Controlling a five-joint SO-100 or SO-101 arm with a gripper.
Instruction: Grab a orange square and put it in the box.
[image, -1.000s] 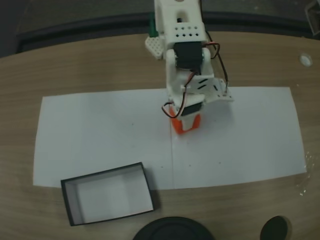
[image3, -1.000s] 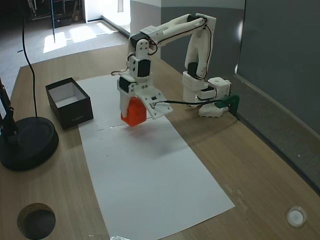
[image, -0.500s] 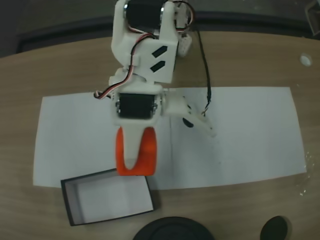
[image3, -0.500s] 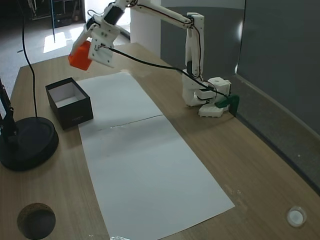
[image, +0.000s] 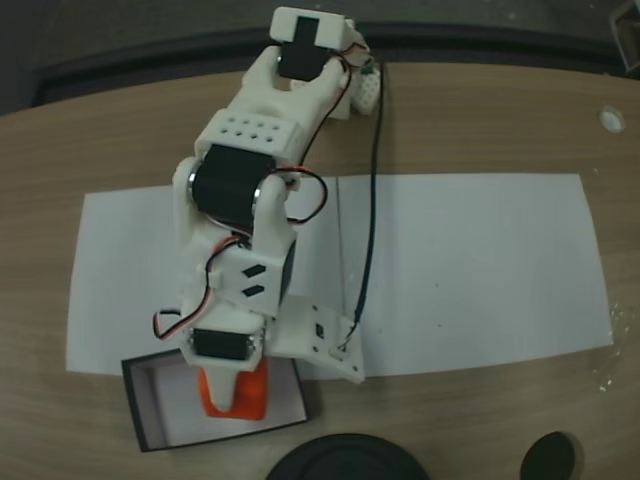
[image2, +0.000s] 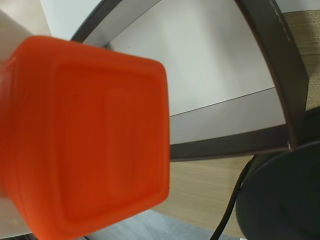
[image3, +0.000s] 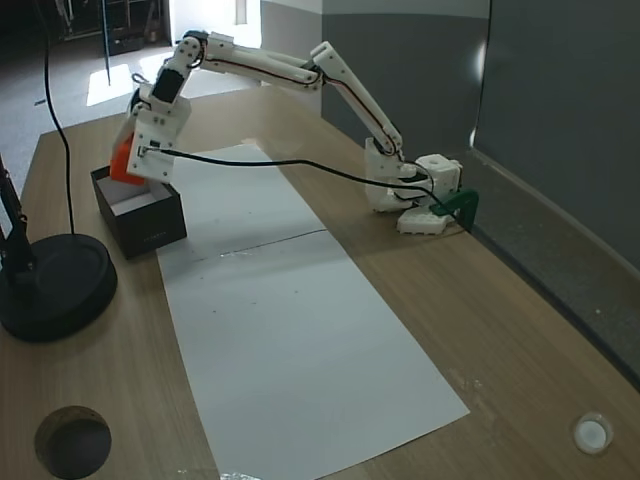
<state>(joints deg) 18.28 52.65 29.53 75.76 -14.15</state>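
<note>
The orange square (image: 254, 392) is a small orange-red cube, and my gripper (image: 235, 397) is shut on it. It hangs just over the open top of the box (image: 133, 410), a shallow black-walled tray with a white inside at the table's near left corner. The wrist view has the orange square (image2: 90, 135) large at the left, with the box's white floor and black wall (image2: 225, 145) beyond it. From the side fixed view, my gripper (image3: 130, 165) holds the orange square (image3: 121, 163) above the far end of the box (image3: 150, 225). My arm is stretched far out.
A long white paper sheet (image: 480, 270) covers the middle of the wooden table. A round black lamp base (image: 345, 458) sits close beside the box, also seen as a black disc (image3: 50, 285) with a cable. A round hole (image: 550, 458) is in the tabletop.
My arm lifted the orange square off the paper's middle, swung it across to the box, and has lowered it over the box opening. The gripper stayed shut on it.
</note>
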